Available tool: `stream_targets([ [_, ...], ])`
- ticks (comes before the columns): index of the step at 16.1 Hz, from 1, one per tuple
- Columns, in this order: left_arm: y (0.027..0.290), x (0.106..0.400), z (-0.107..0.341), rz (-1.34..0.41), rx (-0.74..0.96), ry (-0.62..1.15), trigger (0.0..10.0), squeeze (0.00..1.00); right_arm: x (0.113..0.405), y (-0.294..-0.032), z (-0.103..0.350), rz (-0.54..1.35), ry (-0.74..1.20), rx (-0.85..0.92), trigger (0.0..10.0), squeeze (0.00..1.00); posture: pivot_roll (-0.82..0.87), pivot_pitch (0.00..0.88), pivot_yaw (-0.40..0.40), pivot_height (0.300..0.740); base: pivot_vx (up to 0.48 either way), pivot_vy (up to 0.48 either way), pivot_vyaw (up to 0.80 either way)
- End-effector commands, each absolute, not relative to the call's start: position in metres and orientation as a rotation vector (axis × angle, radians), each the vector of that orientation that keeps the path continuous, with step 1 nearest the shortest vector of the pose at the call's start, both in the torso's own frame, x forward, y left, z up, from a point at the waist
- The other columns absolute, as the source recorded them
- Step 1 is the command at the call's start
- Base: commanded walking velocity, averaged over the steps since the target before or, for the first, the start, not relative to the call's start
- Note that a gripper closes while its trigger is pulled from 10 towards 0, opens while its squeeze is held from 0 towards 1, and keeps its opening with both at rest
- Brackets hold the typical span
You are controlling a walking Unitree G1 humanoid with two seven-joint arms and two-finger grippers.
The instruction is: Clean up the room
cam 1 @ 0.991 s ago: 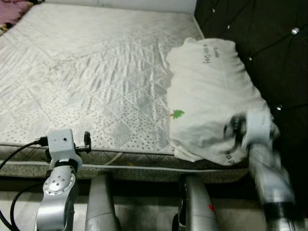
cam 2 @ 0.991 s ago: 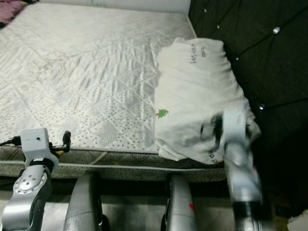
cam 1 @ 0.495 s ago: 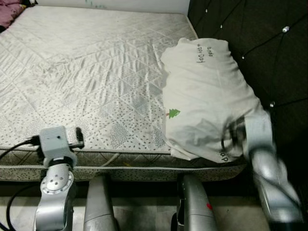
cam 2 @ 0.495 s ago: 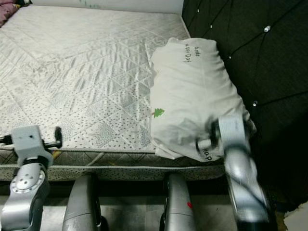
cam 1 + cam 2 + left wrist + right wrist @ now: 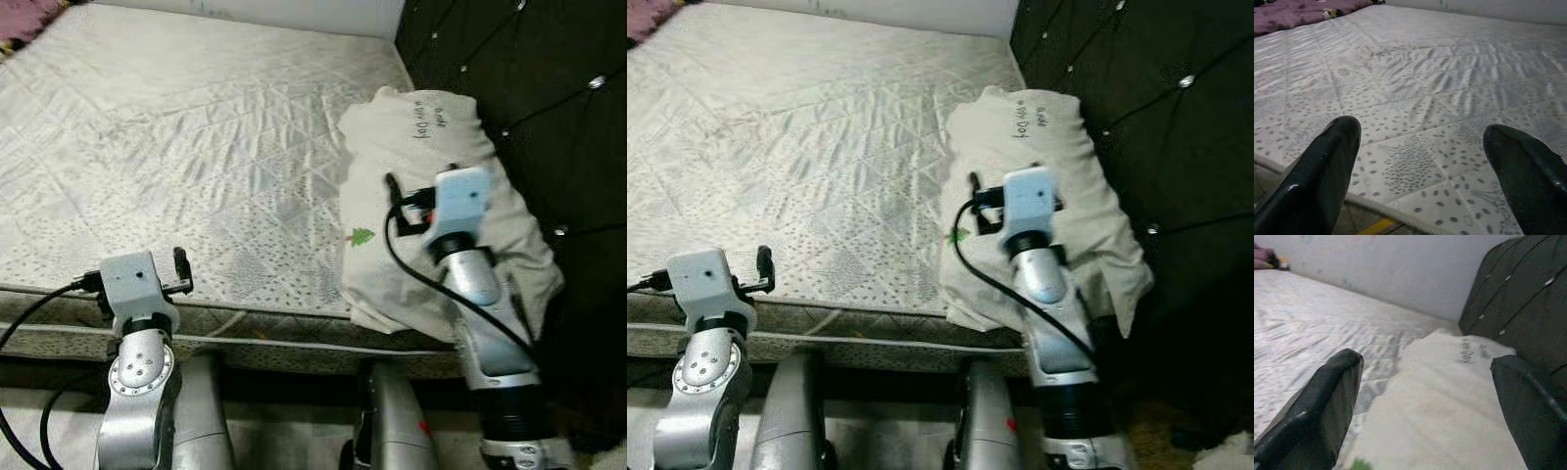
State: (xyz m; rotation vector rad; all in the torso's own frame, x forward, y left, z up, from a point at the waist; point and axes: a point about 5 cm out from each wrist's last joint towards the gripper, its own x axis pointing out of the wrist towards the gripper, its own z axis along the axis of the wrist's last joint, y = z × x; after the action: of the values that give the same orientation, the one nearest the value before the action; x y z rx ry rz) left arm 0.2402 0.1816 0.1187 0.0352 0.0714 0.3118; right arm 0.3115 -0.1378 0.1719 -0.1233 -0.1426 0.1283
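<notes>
Black fingers (image 5: 1317, 416) of the right gripper (image 5: 1425, 411) are spreading wide and gripping nothing, hovering over the pillow (image 5: 431, 157) lying just beneath them by the dark headboard (image 5: 529, 88). Off to its left, the left gripper (image 5: 1425, 171) is gaping empty above the mattress (image 5: 176, 147) edge.

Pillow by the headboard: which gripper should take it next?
Right, probably. The right gripper hangs open over the pillow, which lies against the headboard. The left gripper, also open, sits at the mattress edge, far from the pillow.
</notes>
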Motion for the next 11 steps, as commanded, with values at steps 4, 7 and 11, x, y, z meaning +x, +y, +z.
stream_targets([
  [4,0.174,0.241,0.125,0.31,-0.005,0.03,10.0,0.0,0.318,-0.137,0.172,0.189,-0.122,-0.073,10.0,0.0,0.12,0.0,-0.144,0.55,0.0,0.0,0.0],
  [7,0.17,0.242,0.124,0.311,-0.02,0.026,10.0,0.0,0.324,-0.14,0.172,0.18,-0.105,-0.051,10.0,0.0,0.13,0.0,-0.16,0.6,0.0,0.0,0.0],
  [11,0.169,0.243,0.124,0.311,-0.029,0.025,10.0,0.0,0.326,-0.139,0.171,0.182,-0.099,-0.039,10.0,0.0,0.13,0.0,-0.161,0.65,0.0,0.0,0.0],
])
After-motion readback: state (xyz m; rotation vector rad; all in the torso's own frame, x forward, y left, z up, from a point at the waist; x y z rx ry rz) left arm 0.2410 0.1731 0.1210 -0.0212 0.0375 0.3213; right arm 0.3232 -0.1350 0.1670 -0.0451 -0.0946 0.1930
